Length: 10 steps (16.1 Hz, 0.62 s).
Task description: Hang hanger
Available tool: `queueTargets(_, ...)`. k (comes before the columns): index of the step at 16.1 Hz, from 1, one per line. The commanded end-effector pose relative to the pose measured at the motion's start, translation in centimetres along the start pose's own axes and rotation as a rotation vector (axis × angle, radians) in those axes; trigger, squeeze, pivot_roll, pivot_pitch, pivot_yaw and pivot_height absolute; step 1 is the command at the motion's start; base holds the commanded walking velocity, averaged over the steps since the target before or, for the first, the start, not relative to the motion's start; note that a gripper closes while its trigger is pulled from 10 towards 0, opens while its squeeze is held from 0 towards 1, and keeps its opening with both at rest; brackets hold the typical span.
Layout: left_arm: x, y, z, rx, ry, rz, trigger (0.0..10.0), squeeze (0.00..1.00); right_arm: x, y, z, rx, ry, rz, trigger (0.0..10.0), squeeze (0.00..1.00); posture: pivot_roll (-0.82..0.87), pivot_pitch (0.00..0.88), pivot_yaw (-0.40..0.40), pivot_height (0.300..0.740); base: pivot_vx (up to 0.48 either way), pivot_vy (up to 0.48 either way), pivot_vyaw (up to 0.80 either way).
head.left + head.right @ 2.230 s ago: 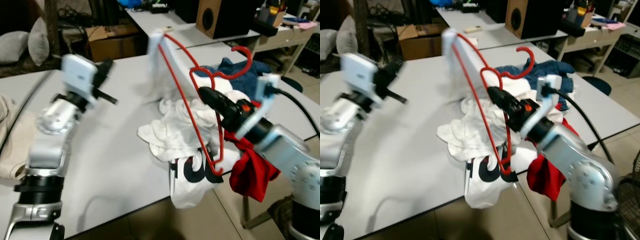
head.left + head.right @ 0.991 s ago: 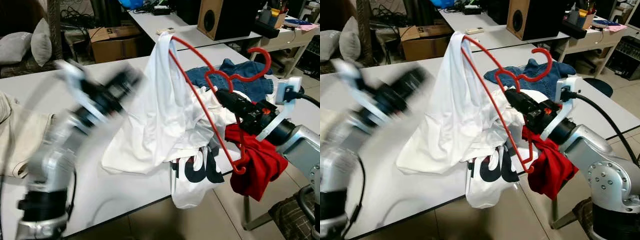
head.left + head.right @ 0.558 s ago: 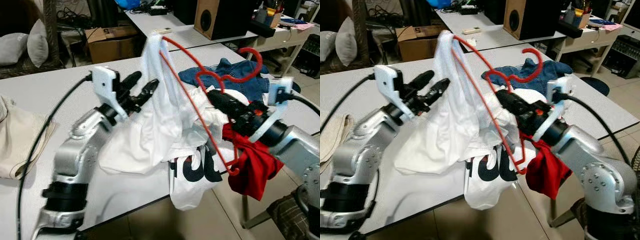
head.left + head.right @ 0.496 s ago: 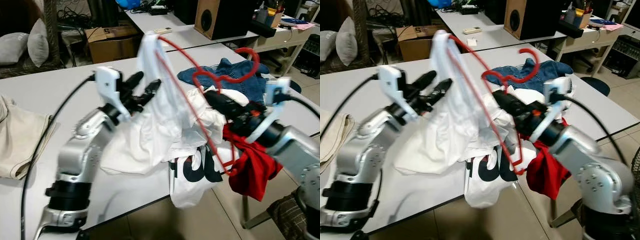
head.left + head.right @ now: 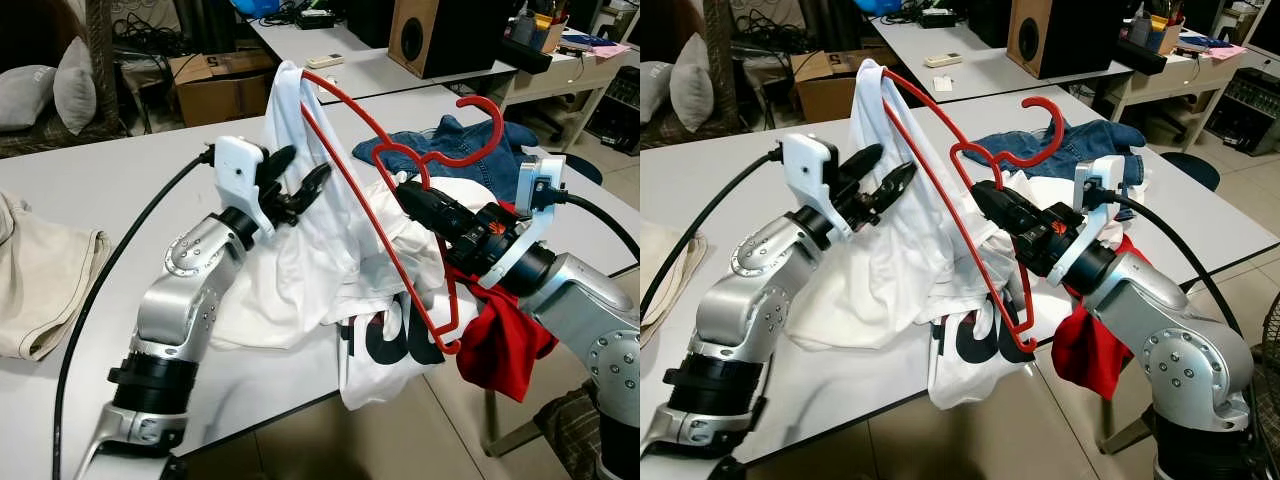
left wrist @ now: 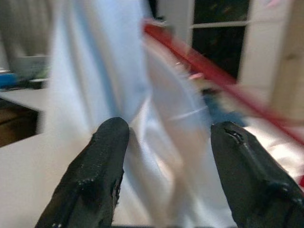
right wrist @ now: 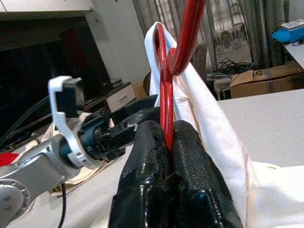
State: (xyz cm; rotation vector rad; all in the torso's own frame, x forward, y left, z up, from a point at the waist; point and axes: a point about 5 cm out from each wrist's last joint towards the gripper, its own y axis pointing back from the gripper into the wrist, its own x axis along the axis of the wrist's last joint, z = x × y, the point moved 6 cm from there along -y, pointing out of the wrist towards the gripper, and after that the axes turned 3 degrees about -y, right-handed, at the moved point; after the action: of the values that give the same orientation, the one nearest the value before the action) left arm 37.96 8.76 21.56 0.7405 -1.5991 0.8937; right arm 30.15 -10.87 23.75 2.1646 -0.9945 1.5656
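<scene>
Your right gripper (image 7: 166, 142) is clenched on the red hanger (image 5: 400, 215), pinching its wire just below the hook; the hanger is held up over the tabletop (image 5: 120, 190), tilted, with its far shoulder highest and its lower corner hanging past the tabletop's near edge; a white shirt (image 5: 310, 240) is draped over that high shoulder and falls onto the tabletop; your left gripper (image 5: 297, 180) is raised beside the shirt with its fingers (image 6: 107, 156) spread apart, holding nothing, the cloth just ahead of them; whether a fingertip touches the fabric you cannot tell, since the left wrist view is blurred. Behind the hanger lies a heap of clothes: a blue denim piece (image 5: 470, 140), a red garment (image 5: 505, 340) drooping over the edge, and a white shirt with dark lettering (image 5: 385, 350), its print partly hidden by folds. A cardboard box (image 5: 220, 80) stands beyond the tabletop; its contents cannot be made out.
</scene>
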Motion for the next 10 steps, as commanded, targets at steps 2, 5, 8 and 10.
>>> queueTargets(2, 0.7, -0.3, -1.6, 0.089, -0.06, 0.017, 0.0, 0.0, 0.6, 0.0, -0.9, 0.032, 0.016, 0.022, 10.0, 0.0, -0.05, 0.011, 0.046, 0.74, 0.0, 0.0, 0.0)
queueTargets(5, 0.4, -0.3, -1.9, 0.105, -0.063, 0.007, 0.0, 0.0, 0.7, -0.1, -1.1, 0.042, 0.015, 0.025, 10.0, 0.0, -0.05, 0.009, 0.046, 0.74, 0.0, 0.0, 0.0)
queueTargets(8, 0.3, -0.4, -2.0, 0.111, -0.05, 0.014, 0.0, 0.0, 0.7, 0.0, -1.3, 0.05, 0.015, 0.024, 10.0, 0.0, -0.05, 0.007, 0.048, 0.74, 0.0, 0.0, 0.0)
queueTargets(10, 0.1, -0.3, -2.2, 0.113, -0.035, 0.008, 0.0, 0.0, 0.7, 0.0, -1.3, 0.051, 0.014, 0.025, 10.0, 0.0, -0.06, 0.004, 0.049, 0.74, 0.0, 0.0, 0.0)
